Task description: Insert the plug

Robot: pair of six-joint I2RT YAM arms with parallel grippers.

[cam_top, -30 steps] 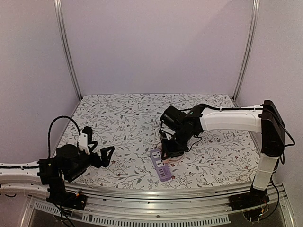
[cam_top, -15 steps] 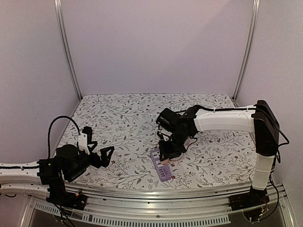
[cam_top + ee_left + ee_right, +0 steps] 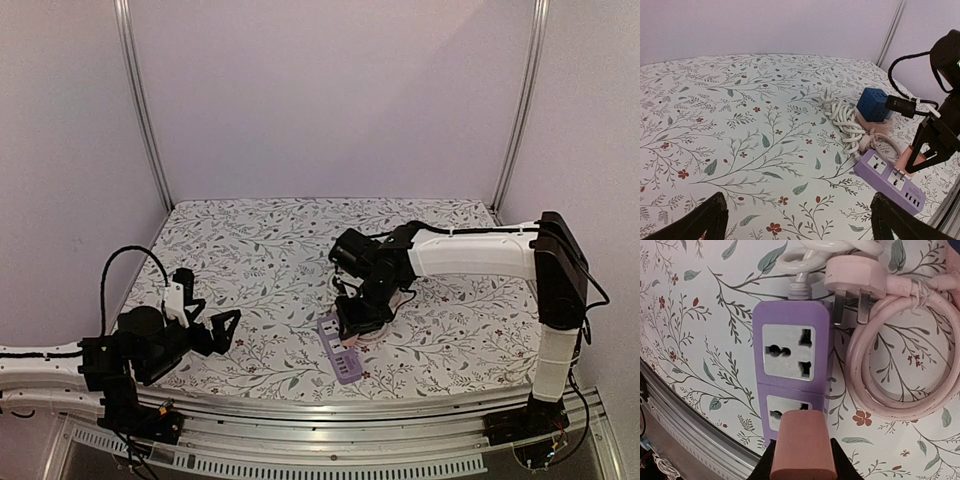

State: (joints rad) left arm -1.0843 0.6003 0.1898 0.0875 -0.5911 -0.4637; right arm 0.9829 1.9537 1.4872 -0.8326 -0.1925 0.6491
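- R arm reaches across the table [image 3: 715, 100] to centre-right; right gripper [image 3: 355, 326] points down over the purple power strip [image 3: 792, 365]
- right gripper clamped on a pink block [image 3: 802, 442]; a black finger shows on either side of it in the wrist view
- pink block hangs above the strip's near socket and covers part of it; can't tell whether it touches the strip
- strip lies flat, long axis running far-left to near-right; its 2 big sockets face up and the far one is fully visible; small ports sit at the near end in the L wrist view
- pink plug [image 3: 855, 276] lies on the table at the strip's far-right corner, not in any socket; its pins point nearward, just beside the strip's right edge
- pink cable [image 3: 900, 365] is coiled in a loop right of the strip, touching or nearly touching its edge
- white cable [image 3: 847, 122] leaves the strip's far end and lies bundled just beyond it
- blue cube [image 3: 875, 105] sits far-right of the white bundle, close to it
- left gripper [image 3: 800, 226] is raised above the table at the near-left, well apart from the strip; fingers [image 3: 715, 219] spread wide, nothing between them
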